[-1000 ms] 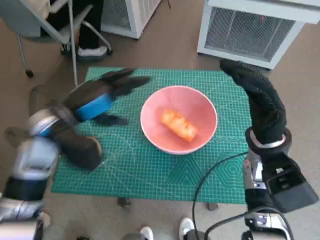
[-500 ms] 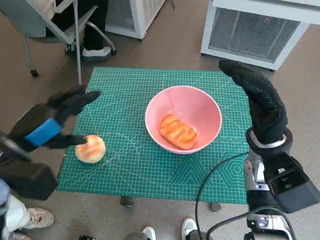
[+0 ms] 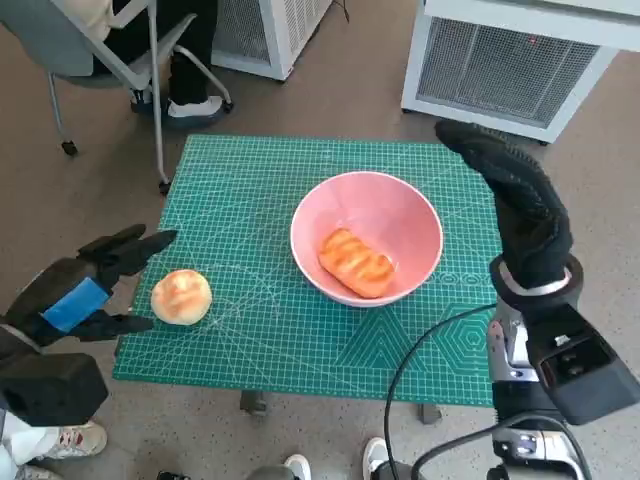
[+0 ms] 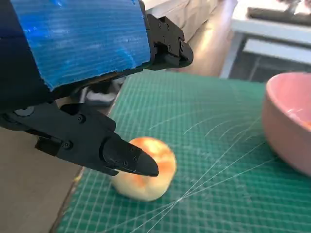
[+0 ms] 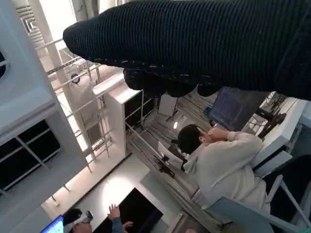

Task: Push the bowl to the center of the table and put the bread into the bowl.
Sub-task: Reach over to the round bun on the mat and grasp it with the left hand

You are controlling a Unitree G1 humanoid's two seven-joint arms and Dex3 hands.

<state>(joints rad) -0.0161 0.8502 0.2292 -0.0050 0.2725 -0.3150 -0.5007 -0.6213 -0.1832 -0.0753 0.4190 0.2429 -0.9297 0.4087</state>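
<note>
Left hand has pulled back off the left edge of the surface over the last second; a moment ago it was over the mat, now it hangs just outside the edge, fingers apart, holding nothing. As it drew away, a round bun came into sight near the left edge of the green mat. In the left wrist view the bun sits just past one black fingertip; touching or a hair apart, cannot tell.

Pink bowl stands about mid-surface, slightly right of centre, and has not shifted in that second. A long glazed bread lies inside it, on the bottom.

Right hand is raised over the right edge of the surface, unmoved through all three head views. Gloved fingers look extended and empty in the head view; the right wrist view shows only the glove's back, with people in the room beyond.

Judgement: bowl push looks done and one bread is in. Whether the bun also counts is unclear; if so, the left hand is placed to take it next.
</note>
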